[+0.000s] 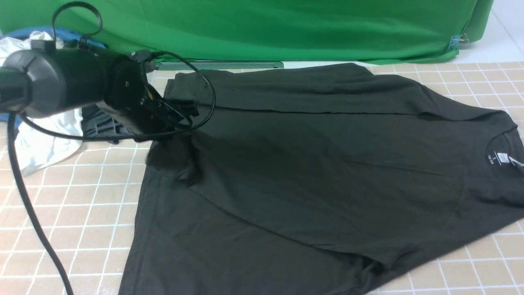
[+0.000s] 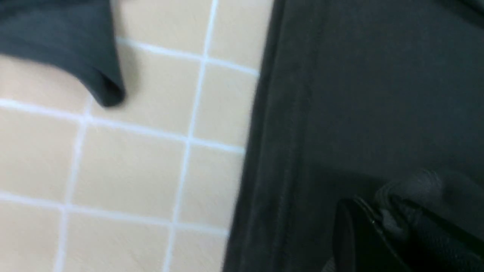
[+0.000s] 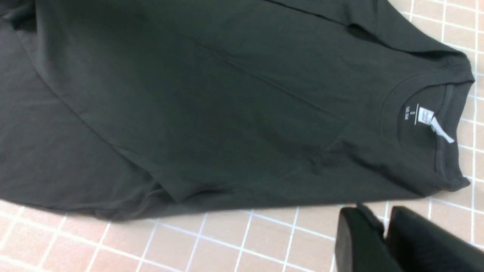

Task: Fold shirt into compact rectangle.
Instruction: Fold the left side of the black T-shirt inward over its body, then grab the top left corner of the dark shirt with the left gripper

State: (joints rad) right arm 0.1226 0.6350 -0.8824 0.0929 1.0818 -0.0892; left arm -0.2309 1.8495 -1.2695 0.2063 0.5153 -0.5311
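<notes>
Stretching rightward from the left gripper [image 1: 188,111], nearly closed with hold untellable, lies the large black cotton T-shirt [image 1: 307,164].

a green cloth backdrop [image 1: 286,28] hangs behind a beige tiled surface [image 1: 82,196] with white grout.

I work on a surface [image 1: 82,205] of tan square tiles with white grout. A black T-shirt [image 1: 307,172] lies spread over most of it. Its collar points to my right with the white neck label [image 1: 501,157] showing, and its far side is folded over. To my left, a crumpled white garment [image 1: 41,143] rests on the tiles. Green cloth [image 1: 266,28] drapes down to the far edge.
</notes>
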